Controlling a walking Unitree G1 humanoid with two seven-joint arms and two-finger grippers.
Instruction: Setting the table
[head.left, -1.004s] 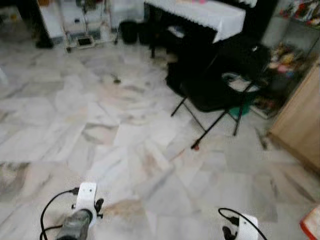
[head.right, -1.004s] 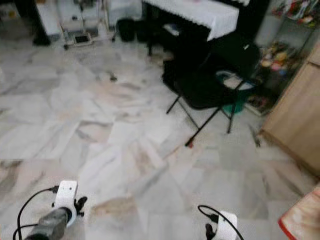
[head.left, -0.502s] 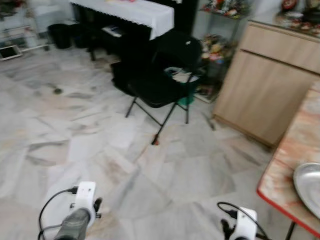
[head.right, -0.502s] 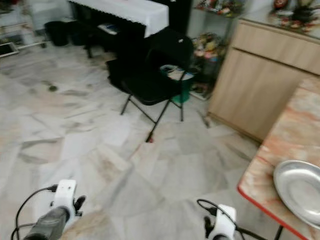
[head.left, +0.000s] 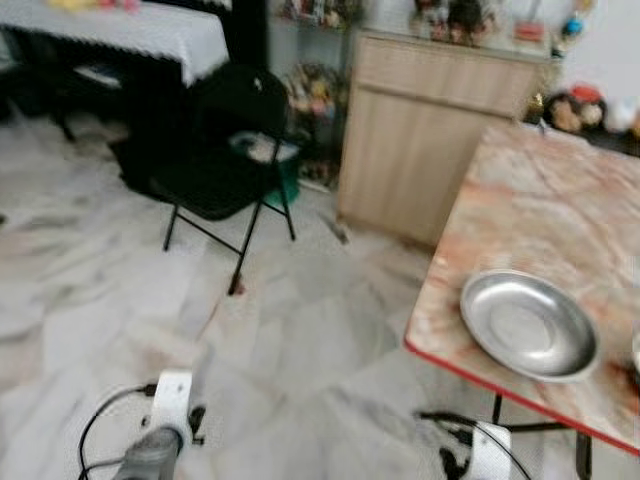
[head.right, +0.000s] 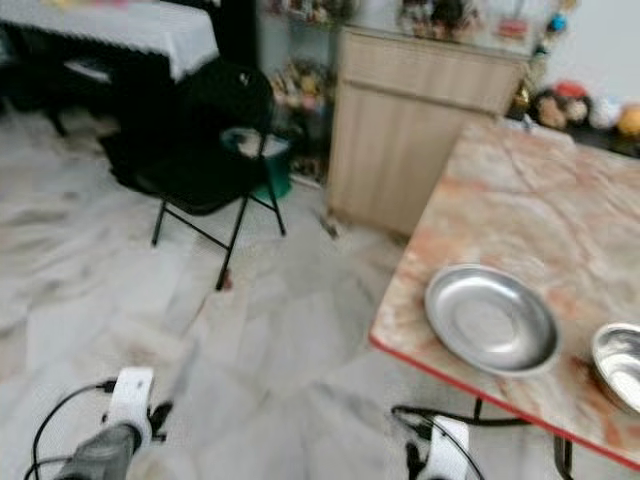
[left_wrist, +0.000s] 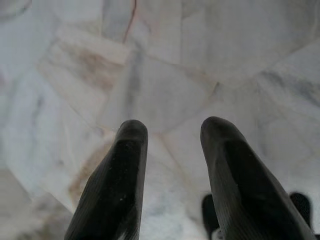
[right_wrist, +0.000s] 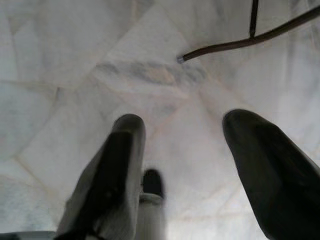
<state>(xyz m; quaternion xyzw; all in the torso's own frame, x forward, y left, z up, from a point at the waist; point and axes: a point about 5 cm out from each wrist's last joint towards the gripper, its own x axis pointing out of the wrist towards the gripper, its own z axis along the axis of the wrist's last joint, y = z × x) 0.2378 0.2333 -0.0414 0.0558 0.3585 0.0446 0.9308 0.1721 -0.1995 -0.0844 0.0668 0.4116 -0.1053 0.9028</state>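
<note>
Facing a marble-topped table (head.left: 560, 200) with a red edge on our right, we see a steel plate (head.left: 528, 324) lying near its close edge. Just right of the plate, in the right eye view, sits a smaller steel bowl (head.right: 620, 364), cut off by the frame. Both rest on the tabletop and nothing touches them.

Our arms hang low over the pale marble floor (head.left: 90, 290). The left gripper (left_wrist: 170, 135) has its two black fingers spread apart with floor showing between them, holding nothing. The right gripper (right_wrist: 182, 130) is likewise spread wide and empty, and dark table legs (right_wrist: 240, 42) cross the floor beyond it.

Farther off, a wooden cabinet (head.left: 430, 140) stands against the far wall, just beyond the table's far left corner. To its left, a black folding chair (head.left: 225, 150) stands on the floor, and farther left again is a dark table with a white cloth (head.left: 130, 30). The head views are somewhat blurred.
</note>
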